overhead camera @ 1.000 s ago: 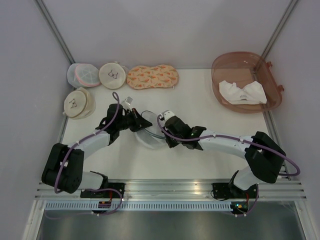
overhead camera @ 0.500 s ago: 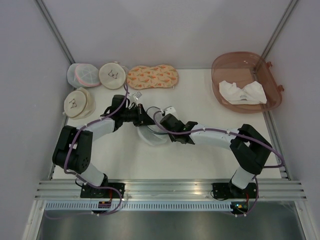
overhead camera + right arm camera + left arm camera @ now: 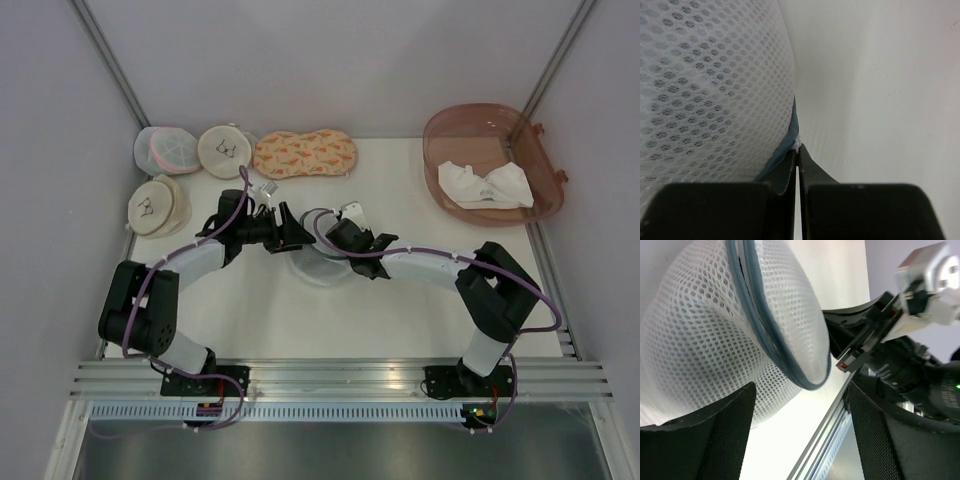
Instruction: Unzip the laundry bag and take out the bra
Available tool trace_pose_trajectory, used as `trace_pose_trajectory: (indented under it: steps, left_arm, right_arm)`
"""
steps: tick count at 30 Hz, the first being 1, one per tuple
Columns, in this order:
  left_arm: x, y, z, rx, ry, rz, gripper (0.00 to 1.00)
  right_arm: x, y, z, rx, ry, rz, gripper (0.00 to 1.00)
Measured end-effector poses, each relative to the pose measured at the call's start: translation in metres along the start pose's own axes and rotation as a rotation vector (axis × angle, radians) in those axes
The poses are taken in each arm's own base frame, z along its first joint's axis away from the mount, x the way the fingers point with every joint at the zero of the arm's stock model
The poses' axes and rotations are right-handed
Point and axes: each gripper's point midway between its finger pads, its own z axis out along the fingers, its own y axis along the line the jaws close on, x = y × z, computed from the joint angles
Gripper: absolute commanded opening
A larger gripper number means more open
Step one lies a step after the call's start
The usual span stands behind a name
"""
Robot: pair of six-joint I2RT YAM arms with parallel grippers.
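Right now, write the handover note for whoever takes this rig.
Left gripper: open, with the bag just ahead of its fingers.
Right gripper: shut on the small white tab at the zip.
Bag: mid-table, between both grippers; the zip looks closed where it shows.
Bra: not visible.
Done: tab gripped.
Left: run the zip open, take the bra out.

White arms (image 3: 432,270), black joints (image 3: 495,282) (purple cables (image 3: 241,195) trailing).

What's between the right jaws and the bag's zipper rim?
Only a small white tab, probably the zipper pull, at the tips of the right gripper, right at the bag's grey-blue rim. The right wrist view shows it, with the jaws shut.
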Motion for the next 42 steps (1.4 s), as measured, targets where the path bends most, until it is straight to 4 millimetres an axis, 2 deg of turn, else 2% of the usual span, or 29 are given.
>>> trace_pose_trajectory:
  steps: [4,5,6,7,8,9,11,13,16,21,25,29,32,36,42]
  left_arm:
    - [-0.016,-0.02,-0.019,-0.025,-0.127,0.024,0.79]
    - [-0.02,-0.024,-0.026,-0.038,-0.166,0.031,0.79]
    - [-0.024,-0.027,-0.031,-0.054,-0.201,0.032,0.8]
    - [-0.028,-0.029,-0.039,-0.079,-0.246,0.031,0.81]
    - [-0.03,-0.031,-0.047,-0.102,-0.29,0.028,0.82]
    - [-0.032,-0.033,-0.056,-0.122,-0.335,0.025,0.83]
    - [-0.035,-0.035,-0.072,-0.158,-0.419,0.02,0.86]
    - [-0.034,-0.036,-0.088,-0.192,-0.487,0.009,0.88]
    - [-0.031,-0.034,-0.105,-0.236,-0.551,-0.009,0.89]
    - [-0.028,-0.03,-0.116,-0.276,-0.592,-0.034,0.9]
    - [-0.023,-0.02,-0.116,-0.31,-0.588,-0.062,0.9]
    - [-0.019,-0.017,-0.116,-0.323,-0.578,-0.083,0.9]
    - [-0.019,-0.018,-0.117,-0.317,-0.583,-0.087,0.9]
    - [-0.015,-0.019,-0.119,-0.31,-0.589,-0.089,0.9]
    - [-0.009,-0.018,-0.122,-0.309,-0.589,-0.095,0.9]
  right_arm:
    - [0.0,-0.012,0.0,0.051,-0.002,-0.035,0.0]
    - [-0.001,-0.015,0.0,0.069,-0.005,-0.042,0.05]
    - [-0.002,-0.019,-0.001,0.086,-0.007,-0.049,0.13]
    - [-0.004,-0.021,-0.001,0.1,-0.01,-0.054,0.41]
    - [-0.004,-0.023,-0.002,0.108,-0.013,-0.055,0.59]
    - [-0.005,-0.025,-0.003,0.113,-0.015,-0.062,0.71]
    - [-0.008,-0.028,-0.009,0.106,-0.015,-0.079,0.81]
    - [-0.014,-0.026,-0.019,0.054,-0.025,-0.078,0.85]
    - [-0.033,-0.017,-0.049,-0.088,-0.08,-0.048,0.86]
    - [-0.075,0.005,-0.099,-0.315,-0.207,0.001,0.84]
    - [-0.094,0.031,-0.11,-0.416,-0.234,-0.01,0.82]
    - [-0.108,0.065,-0.107,-0.468,-0.238,-0.038,0.78]
    - [-0.114,0.082,-0.097,-0.46,-0.232,-0.05,0.73]
    - [-0.119,0.084,-0.075,-0.37,-0.223,-0.037,0.62]
    - [-0.123,0.078,-0.051,-0.256,-0.214,-0.018,0.59]
